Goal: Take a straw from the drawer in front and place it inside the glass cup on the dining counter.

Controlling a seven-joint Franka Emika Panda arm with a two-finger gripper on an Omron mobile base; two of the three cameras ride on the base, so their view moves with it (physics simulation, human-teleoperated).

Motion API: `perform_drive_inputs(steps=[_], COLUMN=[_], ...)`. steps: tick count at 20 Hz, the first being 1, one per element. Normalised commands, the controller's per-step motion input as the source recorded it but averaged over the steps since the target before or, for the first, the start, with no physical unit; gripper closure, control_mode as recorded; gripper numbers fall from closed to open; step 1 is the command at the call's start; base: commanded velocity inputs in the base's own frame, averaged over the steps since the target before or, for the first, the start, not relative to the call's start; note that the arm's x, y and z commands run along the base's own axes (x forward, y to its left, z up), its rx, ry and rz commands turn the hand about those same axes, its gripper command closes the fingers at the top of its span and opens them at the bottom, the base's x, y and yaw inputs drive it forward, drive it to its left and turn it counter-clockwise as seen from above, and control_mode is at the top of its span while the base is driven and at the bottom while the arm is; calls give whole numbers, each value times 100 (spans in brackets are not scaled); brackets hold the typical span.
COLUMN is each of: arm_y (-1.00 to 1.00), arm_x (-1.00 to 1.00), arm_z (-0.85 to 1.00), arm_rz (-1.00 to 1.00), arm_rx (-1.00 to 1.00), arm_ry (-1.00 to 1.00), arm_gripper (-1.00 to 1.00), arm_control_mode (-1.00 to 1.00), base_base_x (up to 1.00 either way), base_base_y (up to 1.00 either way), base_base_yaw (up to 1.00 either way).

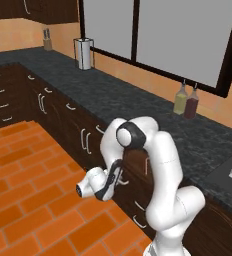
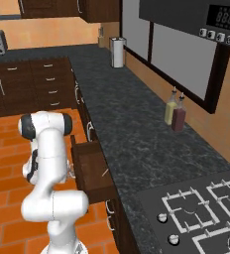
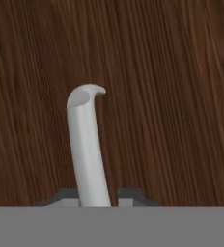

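The dark brown drawer stands pulled out from under the black counter. A thin pale straw lies inside it. My gripper is at the drawer front. In the hand view the curved silvery-white handle rises between my two fingertips, and the gripper is shut on it against the wood front. The glass cup and the dining counter are out of view.
The black granite counter runs along the wall with a paper towel roll, two bottles and a stove. Closed like-fronted drawers and doors line the base. Orange tile floor lies to my left.
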Motion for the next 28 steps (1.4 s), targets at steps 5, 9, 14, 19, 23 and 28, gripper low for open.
perform_drive_inputs(steps=[5,9,14,19,23,28], arm_y=[100,94,21,-4,-47,-69], arm_x=[-53,-28,-3,-10,-3,32], arm_z=[5,4,47,96,100,85], arm_rz=[9,7,1,0,0,0], arm_rx=[13,18,41,64,48,30], arm_ry=[2,7,19,31,15,16], arm_gripper=[100,-100,-100,-100,-100,-100], arm_control_mode=[-100,-100,-100,-100,-100,-100], base_base_x=[0,0,0,0,0,0], base_base_y=[0,0,0,0,0,0], base_base_yaw=[0,0,0,0,0,0])
